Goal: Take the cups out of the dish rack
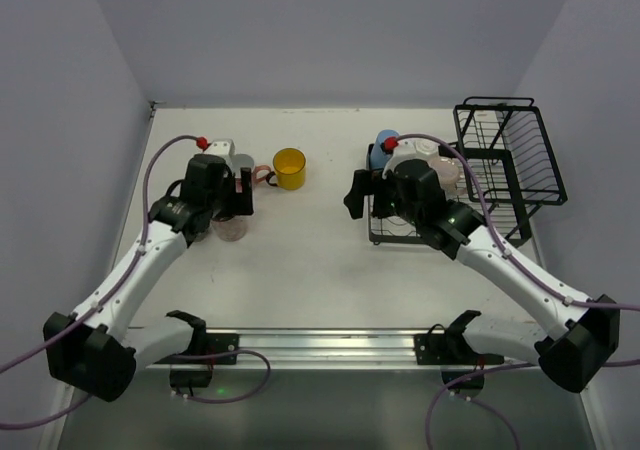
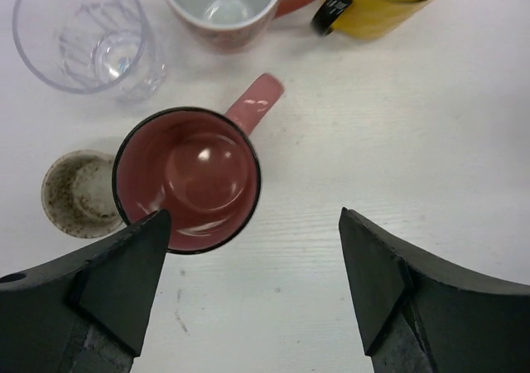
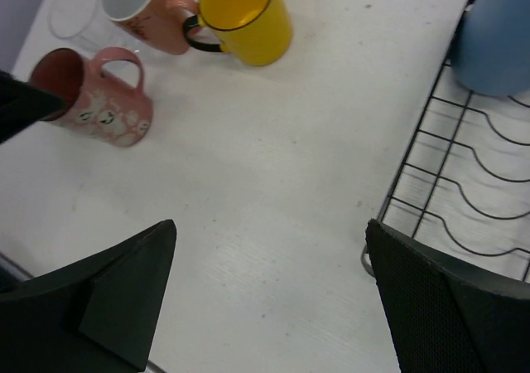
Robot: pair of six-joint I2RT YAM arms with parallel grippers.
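Left gripper [image 2: 252, 224] hangs over the white table [image 1: 300, 270], jaws spread wide and holding nothing. One finger sits at the rim of a pink ceramic mug with a dark rim [image 2: 186, 182]; contact unclear. Right gripper [image 3: 272, 228] is likewise spread and empty, just beside the black wire dish rack [image 1: 497, 101]. Light blue cup [image 3: 497, 33] stands at the corner of the rack's flat tray. Out on the table, clustered left, all upright — yellow mug with black handle [image 2: 389, 4], salmon mug with white inside [image 2: 224, 8], clear glass tumbler [image 2: 83, 37], small speckled beige cup [image 2: 79, 192].
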